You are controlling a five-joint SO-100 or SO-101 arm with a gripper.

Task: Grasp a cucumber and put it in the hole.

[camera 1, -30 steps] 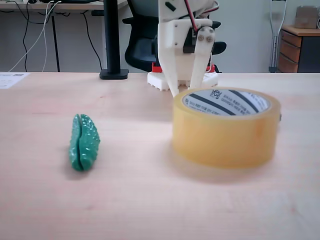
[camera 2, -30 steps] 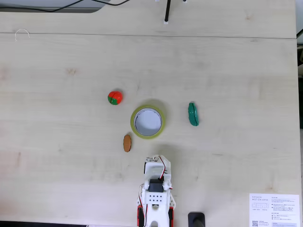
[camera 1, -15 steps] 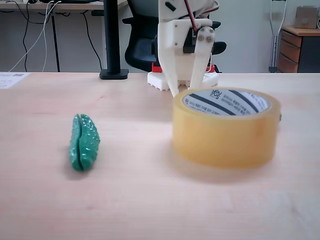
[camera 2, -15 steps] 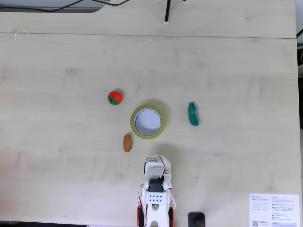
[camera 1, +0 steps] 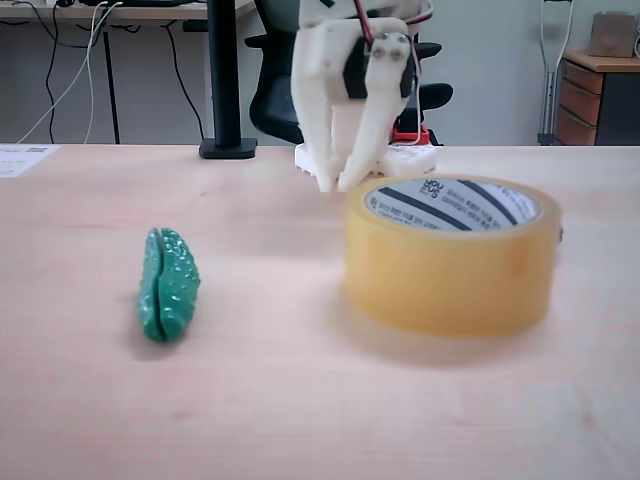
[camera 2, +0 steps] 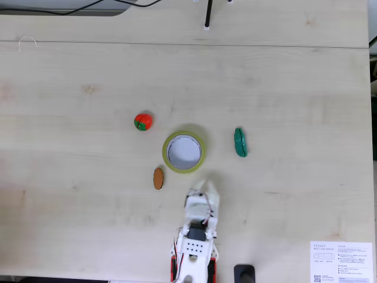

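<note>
Lying apart from fingers (camera 1: 330, 120): cucumber (camera 1: 168, 284)

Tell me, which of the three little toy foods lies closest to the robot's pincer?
The small brown oval one, lying just beside the tape roll and nearest the pincer in the view from above. The green cucumber and the red tomato lie farther off.

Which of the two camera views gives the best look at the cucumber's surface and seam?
The low, table-level fixed view: the cucumber lies close to the camera, its bumps and lengthwise seam clear. In the top-down fixed view the cucumber is a small green sliver to the right of the tape roll, showing position but no texture.
</note>
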